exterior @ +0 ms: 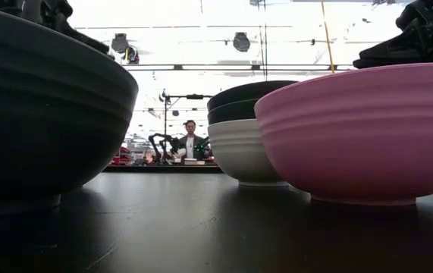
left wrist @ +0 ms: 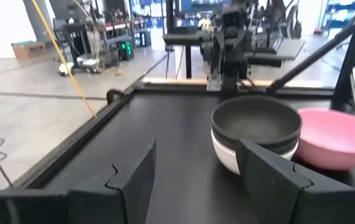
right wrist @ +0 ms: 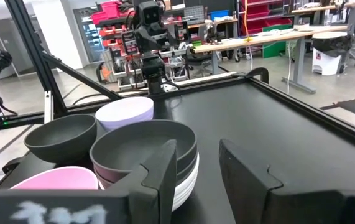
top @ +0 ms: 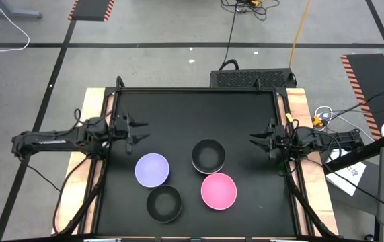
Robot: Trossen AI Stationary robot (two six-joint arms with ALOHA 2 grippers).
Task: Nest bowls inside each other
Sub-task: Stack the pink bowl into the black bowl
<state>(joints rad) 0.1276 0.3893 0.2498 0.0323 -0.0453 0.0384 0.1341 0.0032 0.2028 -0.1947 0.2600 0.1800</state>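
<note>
Left gripper (top: 140, 132) hovers near the table's (top: 245, 202) left edge, fingers apart, empty; lavender bowl (top: 152, 169) sits just in front of it toward the near edge. Right gripper (top: 254, 139) hovers by the right edge, fingers apart, empty; stack of black bowls on a white bowl (top: 208, 156) lies mid-table, between both grippers. Pink bowl (top: 218, 191) and single black bowl (top: 164, 204) sit nearer the front edge. All round, ribbed, upright.

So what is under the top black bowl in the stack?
Under the top black bowl sits a second black bowl, then the white bowl at the bottom. Their insides are covered.
</note>
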